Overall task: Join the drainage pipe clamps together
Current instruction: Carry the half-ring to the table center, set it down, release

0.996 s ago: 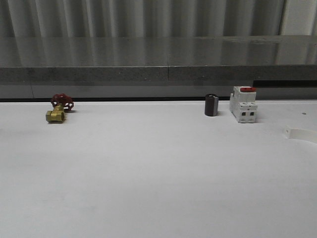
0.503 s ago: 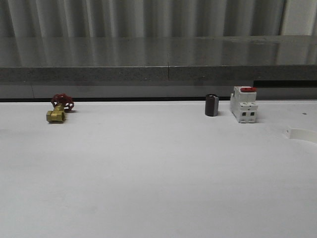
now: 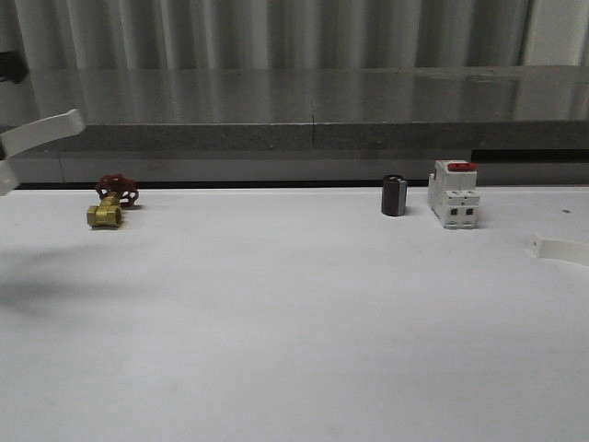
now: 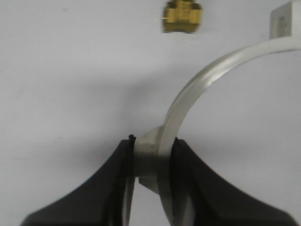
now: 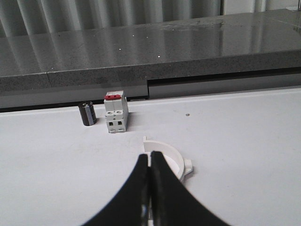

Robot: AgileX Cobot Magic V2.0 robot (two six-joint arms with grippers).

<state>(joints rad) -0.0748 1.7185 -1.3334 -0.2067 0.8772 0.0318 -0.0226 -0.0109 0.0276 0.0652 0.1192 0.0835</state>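
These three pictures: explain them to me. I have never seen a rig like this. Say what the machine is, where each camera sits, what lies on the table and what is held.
This is a two-armed robot; each arm ends in a gripper.

The front view looks forward over a white table. On it stand a brass valve with a red handle, a dark cylinder and a red-topped breaker.

The left wrist view comes from a camera on the left arm. The left gripper is closed on one white half-ring clamp, lifted above the table.

The right wrist view comes from the right arm. The right gripper is shut and empty, with the other half-ring clamp lying on the table just beyond it.
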